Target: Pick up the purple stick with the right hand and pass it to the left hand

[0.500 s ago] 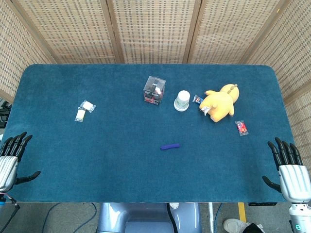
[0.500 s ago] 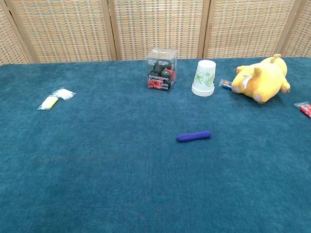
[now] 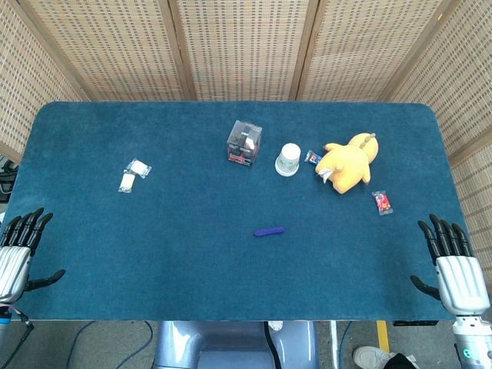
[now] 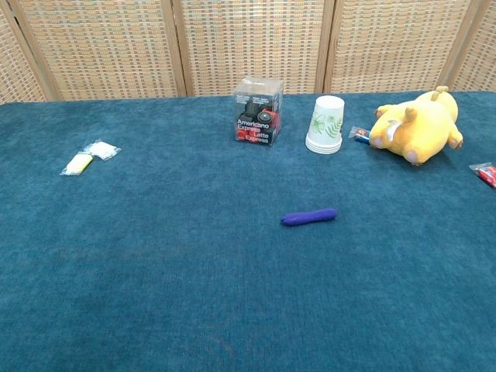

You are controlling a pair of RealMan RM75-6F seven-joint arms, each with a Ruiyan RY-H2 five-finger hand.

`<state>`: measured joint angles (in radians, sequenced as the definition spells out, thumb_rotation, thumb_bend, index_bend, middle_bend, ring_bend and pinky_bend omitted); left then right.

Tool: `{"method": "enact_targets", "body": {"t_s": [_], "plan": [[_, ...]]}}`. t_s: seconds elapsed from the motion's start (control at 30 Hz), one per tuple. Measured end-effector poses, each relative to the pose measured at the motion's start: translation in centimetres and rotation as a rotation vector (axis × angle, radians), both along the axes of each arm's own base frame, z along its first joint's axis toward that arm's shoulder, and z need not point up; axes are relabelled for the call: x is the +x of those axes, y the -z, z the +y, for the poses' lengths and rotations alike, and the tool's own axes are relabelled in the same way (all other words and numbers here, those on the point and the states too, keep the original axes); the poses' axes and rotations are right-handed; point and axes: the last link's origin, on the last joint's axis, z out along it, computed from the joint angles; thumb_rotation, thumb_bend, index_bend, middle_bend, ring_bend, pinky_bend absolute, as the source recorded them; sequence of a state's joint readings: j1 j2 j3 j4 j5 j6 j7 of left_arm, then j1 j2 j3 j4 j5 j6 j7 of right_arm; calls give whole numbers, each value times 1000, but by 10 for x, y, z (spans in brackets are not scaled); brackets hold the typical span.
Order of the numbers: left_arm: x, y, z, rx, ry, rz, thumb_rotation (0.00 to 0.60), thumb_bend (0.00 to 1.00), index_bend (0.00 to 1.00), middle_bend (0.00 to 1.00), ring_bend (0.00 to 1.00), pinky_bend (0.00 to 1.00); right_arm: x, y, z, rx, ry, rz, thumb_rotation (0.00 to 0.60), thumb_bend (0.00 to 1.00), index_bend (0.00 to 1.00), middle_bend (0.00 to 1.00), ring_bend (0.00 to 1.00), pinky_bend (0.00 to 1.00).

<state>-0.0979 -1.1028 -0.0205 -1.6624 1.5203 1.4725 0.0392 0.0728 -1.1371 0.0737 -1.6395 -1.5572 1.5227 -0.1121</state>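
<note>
The right robot hand (image 3: 455, 270) sits at the near right corner of the surface (image 3: 192, 261), fingers apart and extended, holding nothing. The left robot hand (image 3: 17, 254) sits at the near left corner, fingers likewise apart and empty. Neither appears in the chest view.

The purple stick (image 3: 269, 231) lies flat on the surface near its middle, long axis running left to right, well apart from both robot hands and somewhat nearer the right one.

Step in hand, as judged: reach. Bring the right robot hand inward and forward over the stick, align thumb and fingers across its short axis, then descend onto the soft surface covering. Grip toward 1 end, leaving the other free for the left robot hand.

Further back stand a paper cup (image 3: 289, 159) and a yellow plush toy (image 3: 347, 163), clear of the reach path.
</note>
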Motion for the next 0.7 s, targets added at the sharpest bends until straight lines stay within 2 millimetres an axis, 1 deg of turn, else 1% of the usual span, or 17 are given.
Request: {"method": "enact_targets", "body": {"t_s": [0.03, 0.13, 0.23, 0.27, 0.33, 0.43, 0.47, 0.5, 0.57, 0.7], "plan": [[0, 1, 0, 1, 0, 3, 600, 0, 0, 0, 0, 0, 1, 2, -4, 8, -7, 1, 600, 0, 12, 0, 0, 0], [1, 5, 2, 4, 1, 10, 600, 0, 0, 0, 0, 0, 9, 10, -21, 54, -34, -9, 600, 0, 101, 0, 0, 0], [0, 8, 3, 5, 3, 22, 600, 0, 0, 0, 0, 0, 23, 21, -42, 134, -59, -65, 600, 3, 201, 0, 0, 0], [0, 9, 4, 5, 3, 27, 600, 0, 0, 0, 0, 0, 31, 27, -51, 174, -67, -96, 600, 19, 236, 0, 0, 0], [-1, 12, 5, 4, -4, 38, 600, 0, 0, 0, 0, 0, 43, 36, -66, 235, -80, -134, 600, 92, 281, 0, 0, 0], [-5, 14, 8, 7, -29, 47, 600, 0, 0, 0, 0, 0, 72, 60, -99, 332, -125, -150, 600, 186, 305, 0, 0, 0], [-6, 15, 9, 8, -35, 50, 600, 0, 0, 0, 0, 0, 83, 72, -111, 359, -139, -148, 600, 204, 311, 0, 0, 0], [-7, 15, 11, 11, -41, 54, 600, 0, 0, 0, 0, 0, 91, 80, -118, 374, -144, -147, 600, 228, 318, 0, 0, 0], [-9, 16, 13, 16, -46, 58, 600, 0, 0, 0, 0, 0, 102, 98, -130, 404, -135, -146, 600, 260, 325, 0, 0, 0], [-11, 17, 15, 17, -54, 63, 600, 0, 0, 0, 0, 0, 114, 129, -144, 456, -102, -138, 600, 335, 363, 0, 0, 0]]}}
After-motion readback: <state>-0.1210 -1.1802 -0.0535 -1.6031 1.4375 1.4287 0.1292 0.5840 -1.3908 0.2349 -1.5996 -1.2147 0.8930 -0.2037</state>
